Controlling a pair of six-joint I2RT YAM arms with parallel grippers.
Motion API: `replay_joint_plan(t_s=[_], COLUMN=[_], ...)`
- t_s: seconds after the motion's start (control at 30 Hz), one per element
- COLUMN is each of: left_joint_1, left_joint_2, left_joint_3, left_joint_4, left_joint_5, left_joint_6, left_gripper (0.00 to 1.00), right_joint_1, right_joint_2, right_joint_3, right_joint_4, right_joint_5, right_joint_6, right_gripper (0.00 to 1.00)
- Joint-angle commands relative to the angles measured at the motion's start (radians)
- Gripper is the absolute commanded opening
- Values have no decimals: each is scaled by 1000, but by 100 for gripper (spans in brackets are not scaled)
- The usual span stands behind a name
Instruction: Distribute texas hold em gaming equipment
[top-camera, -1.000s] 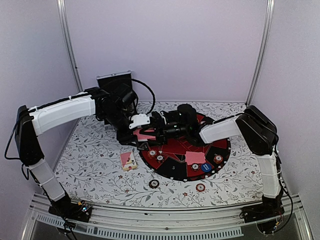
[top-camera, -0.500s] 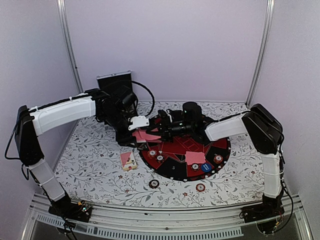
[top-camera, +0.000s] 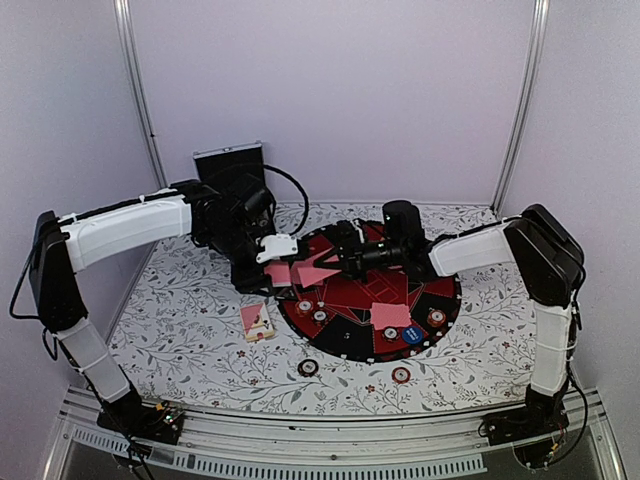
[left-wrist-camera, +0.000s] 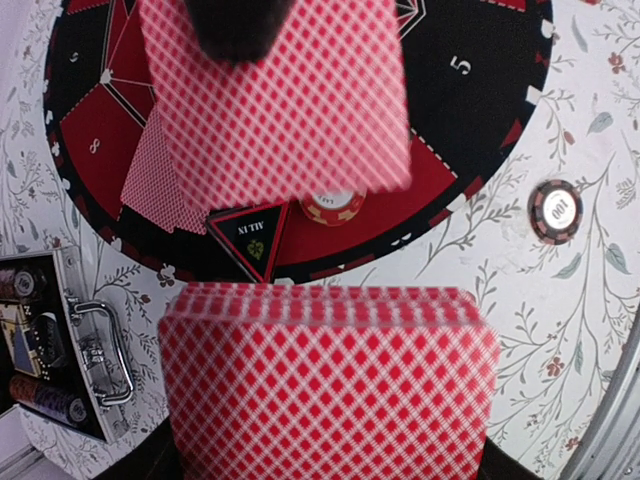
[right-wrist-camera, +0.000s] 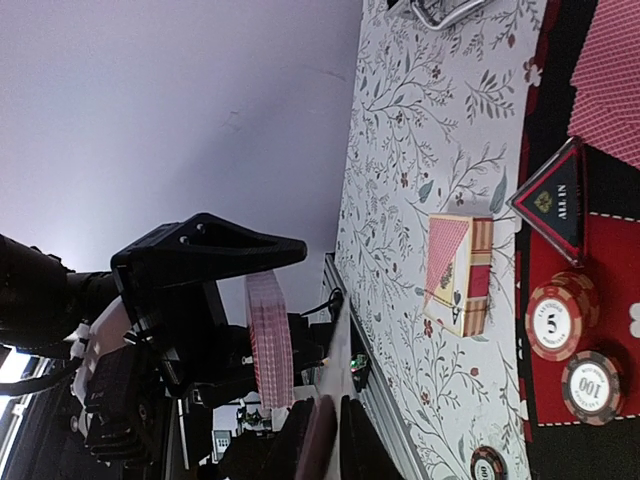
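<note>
My left gripper (top-camera: 270, 266) is shut on a deck of pink-backed cards (top-camera: 280, 272), held over the left rim of the round red-and-black poker mat (top-camera: 440, 290). The deck fills the bottom of the left wrist view (left-wrist-camera: 330, 380) and hides the fingers. My right gripper (top-camera: 338, 262) is shut on a single pink-backed card (top-camera: 316, 272), just right of the deck and apart from it. That card hangs over the mat in the left wrist view (left-wrist-camera: 280, 100). In the right wrist view it is edge-on between the shut fingers (right-wrist-camera: 320, 445), with the deck (right-wrist-camera: 268, 340) beyond.
The small pink card box (top-camera: 257, 320) lies left of the mat. Dealt cards (top-camera: 390, 315), a blue button (top-camera: 413, 335), an all-in triangle (left-wrist-camera: 248, 235) and several chips (top-camera: 437, 317) lie on the mat. Two chips (top-camera: 308, 367) (top-camera: 400, 375) lie on the cloth in front. The black case (top-camera: 230, 160) stands at the back left.
My right gripper has drawn back to the right, pulling one card away from the deck. The left arm and deck have barely moved.
</note>
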Motion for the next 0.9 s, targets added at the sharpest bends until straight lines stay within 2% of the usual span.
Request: replay_joint_plan(t_s=[0.0,0.13,0.27,0.4,0.57,0.73,0.87], left_joint_1=[3,7,12,18,24,29,30], left_joint_2=[-42,-48,-49,-50,-51,-49,-52], left_joint_3=[-12,-21,-26,-28,-30,-24,-21], left_joint_4=[28,24,21,17,17,15,12], left_joint_5=[-3,-7,-5,1,7,10,12], left_joint_6=[12,12,10,5,-1,-4,-8], left_gripper=[0,0,0,0,0,0,0], right_joint_1=[-72,-114,-127,-126,-114,-39,19], right_joint_2=[-95,-124,-114,-75,-22,53,140], right_joint_3=[5,80,241,398,547,690,787], right_joint_4=[-199,-456,-785,-1007,-1167,-1252,-1278], right_joint_5=[30,106,299,512,817,1190,1383], right_joint_6=[-128,-296,-543,-704,-836,-965,-1047], right_gripper=[12,9,1,0,0,0,0])
